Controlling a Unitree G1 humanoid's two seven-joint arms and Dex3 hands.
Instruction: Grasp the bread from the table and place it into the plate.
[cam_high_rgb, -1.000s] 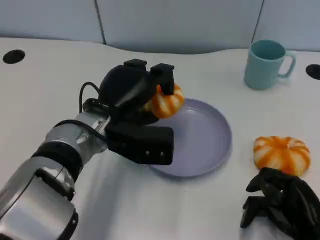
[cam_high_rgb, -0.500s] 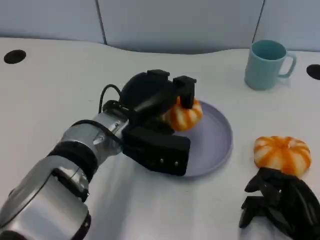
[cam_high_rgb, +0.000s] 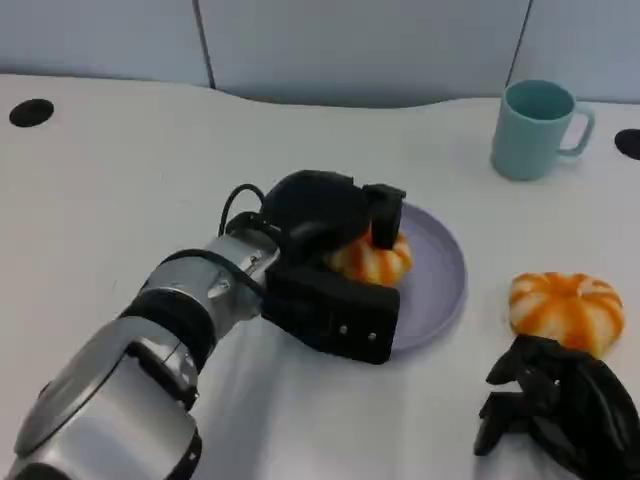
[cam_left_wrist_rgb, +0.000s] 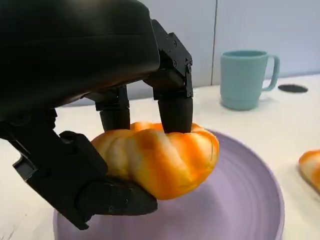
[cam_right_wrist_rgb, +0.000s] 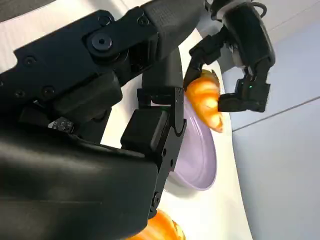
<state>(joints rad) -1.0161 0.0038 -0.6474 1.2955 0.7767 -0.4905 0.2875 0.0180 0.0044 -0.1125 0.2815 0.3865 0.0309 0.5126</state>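
Note:
My left hand (cam_high_rgb: 320, 225) grips an orange-and-white striped bread roll (cam_high_rgb: 370, 258) over the lavender plate (cam_high_rgb: 440, 275). In the left wrist view the roll (cam_left_wrist_rgb: 160, 157) sits between fingers above and the thumb below, just above the plate (cam_left_wrist_rgb: 240, 200); I cannot tell whether it touches. In the right wrist view the left hand (cam_right_wrist_rgb: 245, 55) holds the roll (cam_right_wrist_rgb: 204, 97) over the plate (cam_right_wrist_rgb: 197, 160). A second striped roll (cam_high_rgb: 565, 308) lies on the table right of the plate. My right hand (cam_high_rgb: 560, 410) rests just in front of it, fingers curled, holding nothing.
A teal mug (cam_high_rgb: 535, 128) stands at the back right, also seen as a mug (cam_left_wrist_rgb: 245, 79) beyond the plate in the left wrist view. Dark round holes (cam_high_rgb: 30, 112) mark the white table at far left and far right.
My left hand has carried the roll rightward and down, from the plate's left rim to low over the plate's middle. The right hand and second roll stayed put.

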